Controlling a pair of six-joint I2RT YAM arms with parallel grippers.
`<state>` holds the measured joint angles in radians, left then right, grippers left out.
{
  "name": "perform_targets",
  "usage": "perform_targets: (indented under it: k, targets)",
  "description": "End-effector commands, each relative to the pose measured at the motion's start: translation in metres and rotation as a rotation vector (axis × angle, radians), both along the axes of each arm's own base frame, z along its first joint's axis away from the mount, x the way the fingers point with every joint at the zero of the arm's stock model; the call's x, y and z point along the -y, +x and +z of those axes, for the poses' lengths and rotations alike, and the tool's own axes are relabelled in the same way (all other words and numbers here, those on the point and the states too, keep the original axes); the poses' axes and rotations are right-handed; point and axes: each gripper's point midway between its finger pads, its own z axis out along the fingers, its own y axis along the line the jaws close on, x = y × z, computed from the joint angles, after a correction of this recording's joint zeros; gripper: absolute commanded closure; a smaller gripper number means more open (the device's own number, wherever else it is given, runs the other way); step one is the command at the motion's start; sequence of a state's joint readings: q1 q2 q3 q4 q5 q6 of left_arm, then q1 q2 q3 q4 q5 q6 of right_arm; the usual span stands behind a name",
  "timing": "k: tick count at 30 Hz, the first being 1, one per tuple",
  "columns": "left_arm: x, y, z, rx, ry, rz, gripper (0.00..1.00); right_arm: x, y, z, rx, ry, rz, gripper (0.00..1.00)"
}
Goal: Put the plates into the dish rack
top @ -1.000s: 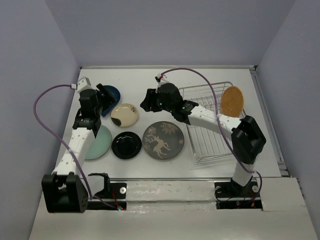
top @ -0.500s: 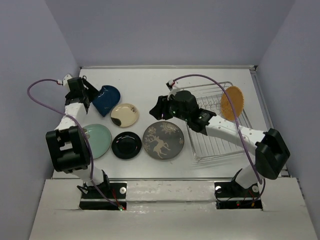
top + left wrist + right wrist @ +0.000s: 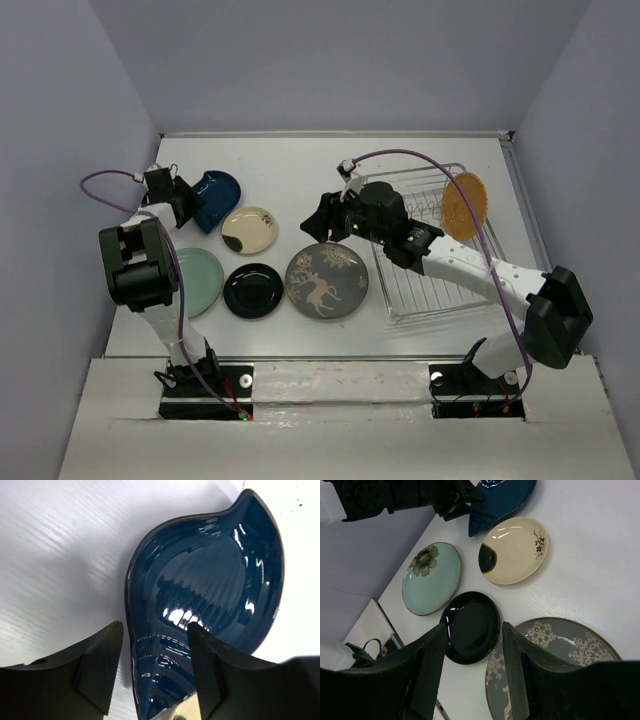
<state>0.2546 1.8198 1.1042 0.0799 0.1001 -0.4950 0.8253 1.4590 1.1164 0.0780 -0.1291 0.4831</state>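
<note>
The dark blue leaf-shaped plate [image 3: 215, 195] lies at the back left. My left gripper [image 3: 183, 197] is open at its left edge. In the left wrist view the plate's rim [image 3: 131, 645] runs between the open jaws of the left gripper [image 3: 155, 627], one finger over the table, one over the plate's bowl [image 3: 215, 580]. My right gripper [image 3: 325, 214] is open and empty, above the grey deer plate [image 3: 326, 280]. In the right wrist view the right gripper [image 3: 475, 627] frames the small black plate [image 3: 470, 615]. The orange plate [image 3: 464, 204] stands upright in the dish rack [image 3: 420, 290].
The cream plate [image 3: 249, 229], black plate [image 3: 252, 290] and pale green floral plate [image 3: 197, 283] lie flat left of the grey plate. They also show in the right wrist view: cream [image 3: 517, 550], green [image 3: 431, 577], grey [image 3: 560, 655]. Grey walls enclose the table.
My left arm has swung round while its gripper has come down to the blue plate's left edge. My right gripper has moved slightly right and nearer, toward the grey plate. The plates have not moved.
</note>
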Motion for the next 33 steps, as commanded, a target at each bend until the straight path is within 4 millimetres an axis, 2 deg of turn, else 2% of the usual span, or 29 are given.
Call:
perform_targets:
  k: [1, 7, 10, 11, 13, 14, 15, 16, 17, 18, 19, 21, 22, 23, 24, 25, 27, 28, 30, 31, 33]
  targets:
    - [0.001, 0.019, -0.002, 0.043, -0.004, -0.039, 0.43, -0.001, -0.006, 0.025, 0.054, 0.059, 0.023, 0.46]
    - [-0.002, 0.020, -0.022, 0.026, -0.045, -0.036, 0.61, -0.001, -0.001, 0.029, 0.064, 0.053, 0.010, 0.46]
    - [-0.007, 0.020, -0.019, 0.036, -0.044, -0.030, 0.78, -0.004, 0.000, 0.028, 0.054, 0.053, 0.013, 0.46]
    - [-0.008, 0.020, -0.018, 0.044, -0.048, -0.029, 0.90, -0.005, 0.000, 0.026, 0.050, 0.050, 0.019, 0.46]
    - [-0.004, 0.018, -0.011, 0.076, -0.085, -0.030, 0.94, -0.008, 0.001, 0.027, 0.047, 0.054, 0.023, 0.41]
    - [-0.002, 0.023, 0.001, 0.125, -0.094, -0.034, 0.94, -0.010, 0.002, 0.029, 0.049, 0.055, 0.026, 0.33]
    - [0.002, 0.027, 0.026, 0.191, -0.113, -0.038, 0.94, -0.012, 0.003, 0.030, 0.054, 0.053, 0.032, 0.29]
    - [0.004, 0.024, 0.033, 0.219, -0.126, -0.030, 0.94, -0.014, 0.004, 0.029, 0.052, 0.046, 0.040, 0.26]
    - [0.006, 0.029, 0.054, 0.287, -0.129, -0.034, 0.94, -0.017, 0.004, 0.029, 0.051, 0.040, 0.052, 0.22]
    - [0.008, 0.029, 0.067, 0.323, -0.141, -0.033, 0.94, -0.022, 0.008, 0.031, 0.051, 0.036, 0.058, 0.20]
    - [0.013, 0.029, 0.097, 0.391, -0.147, -0.048, 0.94, -0.024, 0.008, 0.029, 0.047, 0.026, 0.067, 0.19]
    - [0.020, 0.028, 0.129, 0.476, -0.185, -0.052, 0.94, -0.029, 0.009, 0.030, 0.041, 0.027, 0.081, 0.15]
    - [0.029, 0.024, 0.154, 0.537, -0.211, -0.081, 0.94, -0.032, 0.009, 0.032, 0.035, 0.033, 0.092, 0.15]
    - [0.036, 0.021, 0.164, 0.561, -0.222, -0.097, 0.94, -0.034, 0.009, 0.033, 0.032, 0.039, 0.095, 0.13]
    - [0.053, 0.019, 0.174, 0.584, -0.239, -0.130, 0.94, -0.035, 0.010, 0.034, 0.029, 0.044, 0.097, 0.12]
    - [0.065, 0.011, 0.192, 0.627, -0.247, -0.158, 0.94, -0.037, 0.009, 0.037, 0.018, 0.058, 0.097, 0.12]
    - [0.085, 0.000, 0.202, 0.665, -0.292, -0.184, 0.94, -0.038, 0.011, 0.041, 0.013, 0.075, 0.086, 0.11]
    - [0.102, -0.010, 0.218, 0.706, -0.311, -0.220, 0.94, -0.037, 0.012, 0.043, 0.002, 0.090, 0.073, 0.11]
    - [0.119, -0.027, 0.218, 0.723, -0.371, -0.234, 0.94, -0.033, 0.012, 0.048, -0.003, 0.110, 0.041, 0.10]
    - [0.132, -0.041, 0.233, 0.760, -0.391, -0.263, 0.94, -0.031, 0.012, 0.053, -0.017, 0.137, 0.024, 0.09]
    - [0.150, -0.066, 0.238, 0.791, -0.453, -0.293, 0.94, -0.026, 0.010, 0.057, -0.038, 0.176, -0.004, 0.09]
